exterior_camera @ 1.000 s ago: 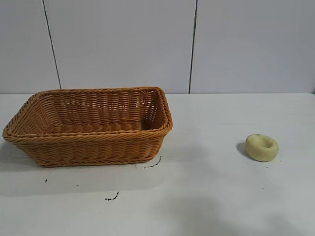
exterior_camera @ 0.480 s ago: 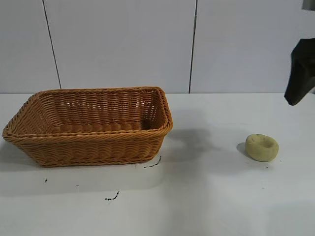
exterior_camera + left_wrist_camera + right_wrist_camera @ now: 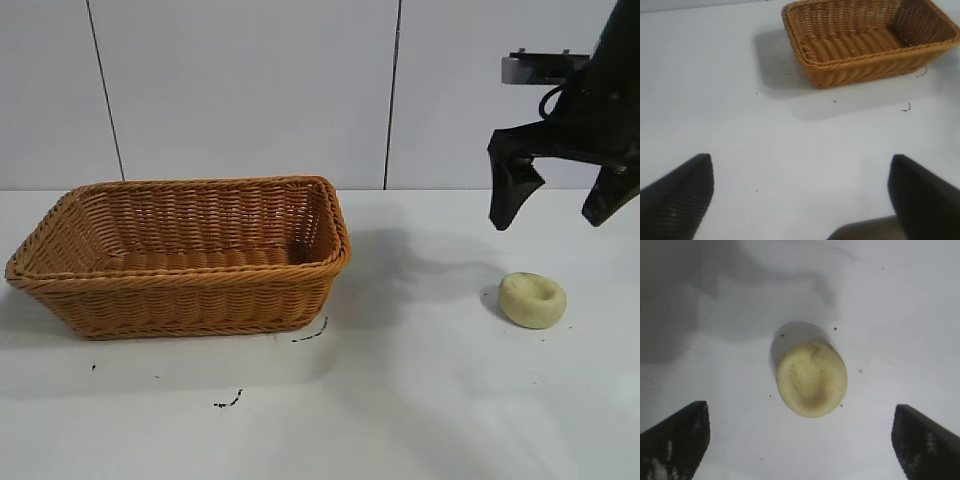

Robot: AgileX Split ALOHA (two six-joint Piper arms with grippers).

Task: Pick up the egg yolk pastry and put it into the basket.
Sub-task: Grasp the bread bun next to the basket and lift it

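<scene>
The egg yolk pastry point(image 3: 532, 299), a small pale yellow bun with a dimple, lies on the white table at the right. It also shows in the right wrist view point(image 3: 811, 378). My right gripper point(image 3: 552, 215) hangs open just above it, a little behind, with its fingers wide apart and nothing between them. In the right wrist view the gripper point(image 3: 802, 440) has the pastry lying ahead of its gap. The orange-brown wicker basket point(image 3: 185, 290) stands empty at the left and also shows in the left wrist view point(image 3: 865, 60). My left gripper point(image 3: 802, 192) is open and empty, away from the basket.
The white table point(image 3: 420, 400) has a few small dark marks point(image 3: 228, 402) in front of the basket. A grey panelled wall stands behind the table. Bare table lies between the basket and the pastry.
My right arm has come into the exterior view from the upper right and moved left and down over the pastry. The pastry and the basket have not moved.
</scene>
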